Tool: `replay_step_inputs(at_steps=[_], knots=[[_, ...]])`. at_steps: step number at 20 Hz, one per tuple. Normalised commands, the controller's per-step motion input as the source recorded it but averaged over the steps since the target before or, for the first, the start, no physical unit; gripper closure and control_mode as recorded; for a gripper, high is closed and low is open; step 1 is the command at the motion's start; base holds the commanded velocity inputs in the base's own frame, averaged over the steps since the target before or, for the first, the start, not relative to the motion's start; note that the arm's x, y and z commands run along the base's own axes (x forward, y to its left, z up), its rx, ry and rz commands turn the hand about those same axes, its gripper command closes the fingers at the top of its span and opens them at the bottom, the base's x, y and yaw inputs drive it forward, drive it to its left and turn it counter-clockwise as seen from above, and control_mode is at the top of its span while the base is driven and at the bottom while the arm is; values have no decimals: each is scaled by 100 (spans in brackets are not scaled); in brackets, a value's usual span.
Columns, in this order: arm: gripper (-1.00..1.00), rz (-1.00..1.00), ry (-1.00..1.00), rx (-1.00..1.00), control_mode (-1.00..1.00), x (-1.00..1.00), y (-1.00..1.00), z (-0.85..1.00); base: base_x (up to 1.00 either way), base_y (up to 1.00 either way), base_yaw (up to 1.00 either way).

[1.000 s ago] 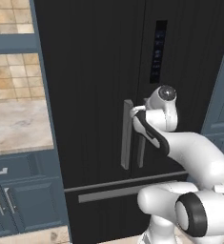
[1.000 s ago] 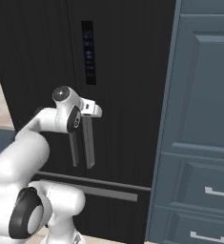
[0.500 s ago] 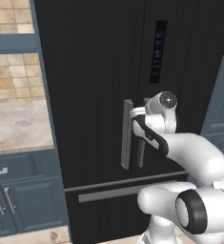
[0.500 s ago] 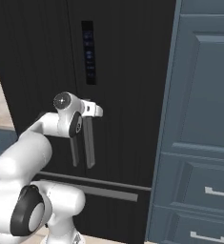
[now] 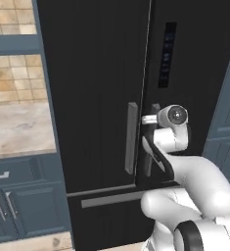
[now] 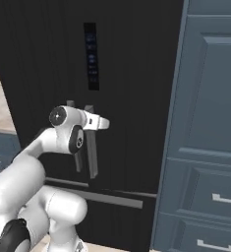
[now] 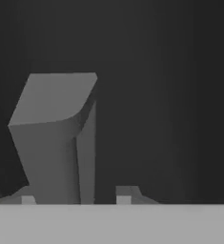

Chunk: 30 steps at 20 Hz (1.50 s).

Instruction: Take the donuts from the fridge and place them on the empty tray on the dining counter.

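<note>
The fridge [image 5: 97,88] is a tall black unit with two doors, the left closed and the right just ajar, with a thin gap along the vertical seam, and a drawer front below with a long grey horizontal bar. Two long grey vertical handles flank the seam: the left-door handle [image 5: 131,138] stands free, and the right-door handle [image 6: 91,147] runs behind the robot's wrist. High on the right door sits a narrow dark display panel [image 6: 91,63] with faint bluish marks, too small to read. Blue-grey cabinets [image 6: 205,147] stand against the fridge's right side, and a marble-topped counter [image 5: 18,130] with tiled wall lies to its left.

The gripper [image 7: 75,200] sits at the upper end of the right-door handle, close against the door face. In the hand view the grey bar [image 7: 56,138] rises from between the two fingertips [image 7: 124,195], which stand on either side of it; whether the pads actually press on the handle cannot be told
</note>
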Motion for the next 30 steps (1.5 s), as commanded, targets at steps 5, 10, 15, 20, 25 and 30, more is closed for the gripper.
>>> replay_step_inputs(at_steps=[5, 10, 15, 20, 25, 30], knots=[[100, -11, -6, 2, -100, -100, -100, 8, 0, 0, 0], [100, -8, -4, 3, -100, -100, -98, 5, 0, 0, 0], [-100, -5, 0, 4, -100, -78, -29, 11, 0, 0, 0], [-100, 0, 0, 15, -100, -100, 21, 85, 0, 0, 0], [-100, -1, -1, 1, -100, -100, 90, 62, 0, 0, 0], [-100, -9, 2, -2, -100, -42, 94, 25, 0, 0, 0]])
